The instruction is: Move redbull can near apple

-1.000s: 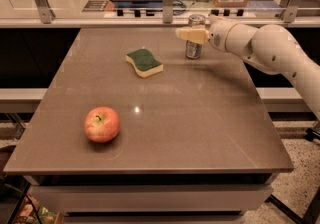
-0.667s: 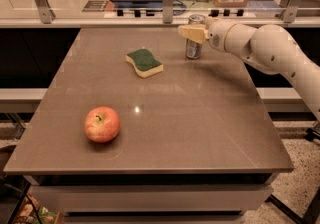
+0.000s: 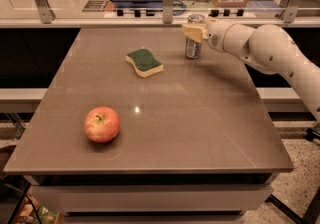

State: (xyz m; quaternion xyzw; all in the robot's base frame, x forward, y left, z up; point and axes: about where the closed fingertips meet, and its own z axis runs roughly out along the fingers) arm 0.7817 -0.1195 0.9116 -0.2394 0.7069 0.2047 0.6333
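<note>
The bench [image 3: 200, 133] carries three things, and the task's two are well apart on it, so the job is barely begun. The robot's arm [image 3: 270, 50] reaches in from the right along the far edge. The apple [image 3: 102, 124] sits at the near left, stem up, with bare surface all round it. A green-and-yellow sponge [image 3: 144, 62] lies between the two, nearer the far side. The redbull can [image 3: 193, 49] stands upright on the bench at the far right of centre, not lifted as far as can be seen. The claw [image 3: 197, 33] is at the can's upper part, its pale pad against the can's side; whether it has closed on the can I cannot tell. What is left, by my reckoning, is nearly everything: secure the can, lift it, carry it diagonally towards the near left past the sponge, and set it down upright just beside the apple.
</note>
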